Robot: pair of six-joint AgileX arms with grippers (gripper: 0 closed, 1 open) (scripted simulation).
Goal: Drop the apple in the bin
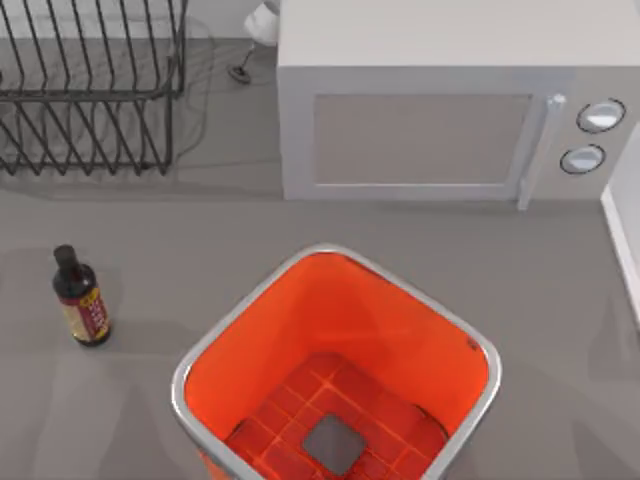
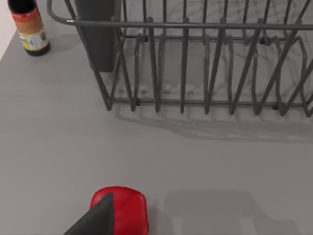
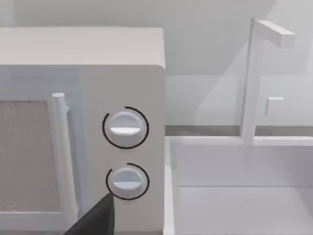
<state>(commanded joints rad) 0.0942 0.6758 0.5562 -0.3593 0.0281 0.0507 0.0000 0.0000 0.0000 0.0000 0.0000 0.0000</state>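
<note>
The apple (image 2: pixel 128 211) is a small red object low in the left wrist view, over the grey counter. A dark part of my left gripper (image 2: pixel 98 220) covers its near side; whether the apple is held or lying on the counter I cannot tell. The bin (image 1: pixel 322 250) stands at the front middle of the table in the top view, with orange-red inner walls, a silver rim and a gridded floor with a grey square. A dark part of my right gripper (image 3: pixel 98 218) shows in front of the microwave's knobs.
A wire dish rack (image 1: pixel 90 90) (image 2: pixel 205 63) fills the back left. A dark bottle (image 1: pixel 82 300) (image 2: pixel 28 27) stands left of the bin. The microwave (image 1: pixel 440 120) (image 3: pixel 83 122) sits behind the bin. A white sink (image 3: pixel 234 186) with a faucet (image 3: pixel 254 73) lies at the right.
</note>
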